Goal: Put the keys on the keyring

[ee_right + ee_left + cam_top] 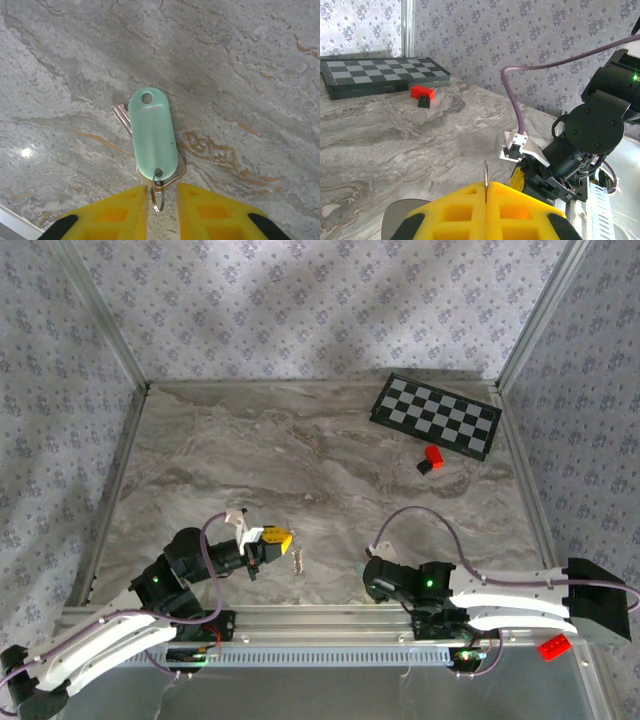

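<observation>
Down by the near edge of the table [300, 440], right of the middle, lies the one key [151, 134]. It is flat on the marble, its mint-green head covering a metal blade that peeks out at one side. A small wire ring [156, 201] at its end sits between the yellow fingertips of the right gripper [163, 200], which stand slightly apart and don't look to be pinching it. The right arm's wrist hangs over the spot. To the left, the left gripper [486, 190] is clamped tight on the one keyring [297, 559], its silvery chain trailing from the tips. In the far right corner sits one folded chessboard [436, 415], with one red block [433, 454] and one black block [424, 467] just beside each other in front of it. A second red block [553, 646] rests by the right arm's base.
</observation>
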Robot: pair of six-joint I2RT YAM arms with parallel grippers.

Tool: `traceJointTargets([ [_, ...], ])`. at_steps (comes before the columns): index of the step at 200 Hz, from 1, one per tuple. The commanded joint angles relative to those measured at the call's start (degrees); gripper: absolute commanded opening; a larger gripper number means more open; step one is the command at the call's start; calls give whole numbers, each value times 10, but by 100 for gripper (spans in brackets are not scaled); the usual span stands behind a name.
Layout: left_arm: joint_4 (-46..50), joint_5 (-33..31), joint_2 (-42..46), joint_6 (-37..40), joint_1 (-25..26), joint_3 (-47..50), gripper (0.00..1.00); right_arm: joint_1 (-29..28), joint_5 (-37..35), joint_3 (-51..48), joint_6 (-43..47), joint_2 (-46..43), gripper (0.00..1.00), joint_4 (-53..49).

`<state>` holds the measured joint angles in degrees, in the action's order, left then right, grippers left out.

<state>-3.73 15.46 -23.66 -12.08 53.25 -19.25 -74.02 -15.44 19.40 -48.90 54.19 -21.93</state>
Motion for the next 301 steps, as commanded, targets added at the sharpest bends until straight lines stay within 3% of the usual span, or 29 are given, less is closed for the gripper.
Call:
traceJointTargets([
  [1,-36,11,10,-4,-1,-8,0,-2,-14,-3,-9,3,20,2],
  [126,-55,20,5,-8,0,1,0,-2,-8,17,2,23,4,-6],
  [155,-59,24,5,-8,0,4,0,1,7,45,1,29,0,-62],
  [218,-73,35,8,-10,0,10,0,110,125,152,51,157,0,-214],
  [266,-73,38,6,-8,0,8,0,157,182,218,118,259,0,-259],
  [301,-72,39,1,-6,0,7,0,170,197,222,148,274,0,-252],
])
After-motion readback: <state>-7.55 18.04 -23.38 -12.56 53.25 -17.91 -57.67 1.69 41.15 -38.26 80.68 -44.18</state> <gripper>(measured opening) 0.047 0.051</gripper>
